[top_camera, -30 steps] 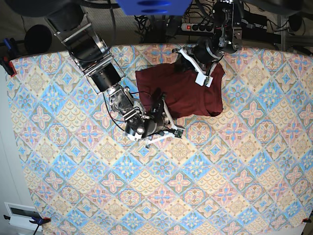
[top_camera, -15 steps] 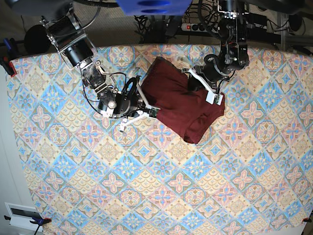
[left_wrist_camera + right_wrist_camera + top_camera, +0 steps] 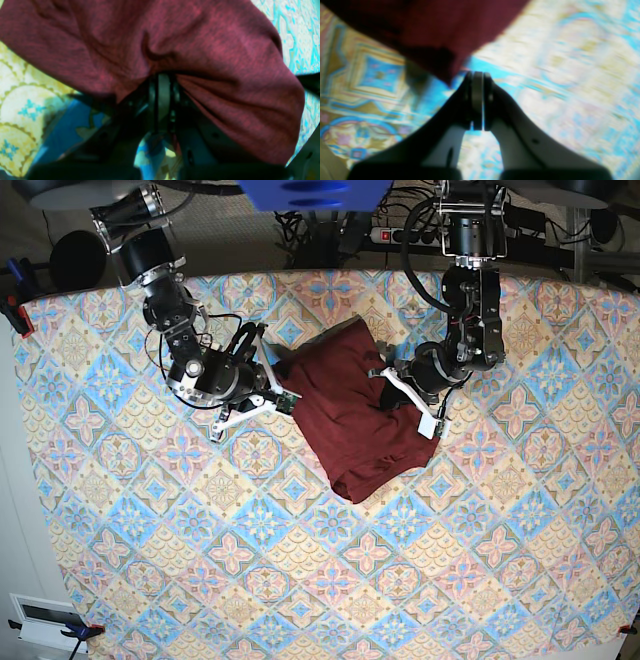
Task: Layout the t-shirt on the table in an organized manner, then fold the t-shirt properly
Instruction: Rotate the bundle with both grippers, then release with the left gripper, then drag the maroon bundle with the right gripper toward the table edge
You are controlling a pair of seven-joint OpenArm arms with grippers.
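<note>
Patterned table (image 3: 300, 580) under bunched t-shirt (image 3: 350, 415); wrist views: left hand (image 3: 160, 82) pinching cloth, right hand (image 3: 477, 75) pressed together, apparently empty.

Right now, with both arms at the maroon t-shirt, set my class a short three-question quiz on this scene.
1. True or false: the t-shirt lies spread flat, sleeves out.
2. Which tool pinches bunched fabric in its wrist view? A) left tool B) neither
3. What pattern covers the table?

Key: 1 false, it is bunched. 2 A. 3 Pastel diamond floral tiles.
</note>
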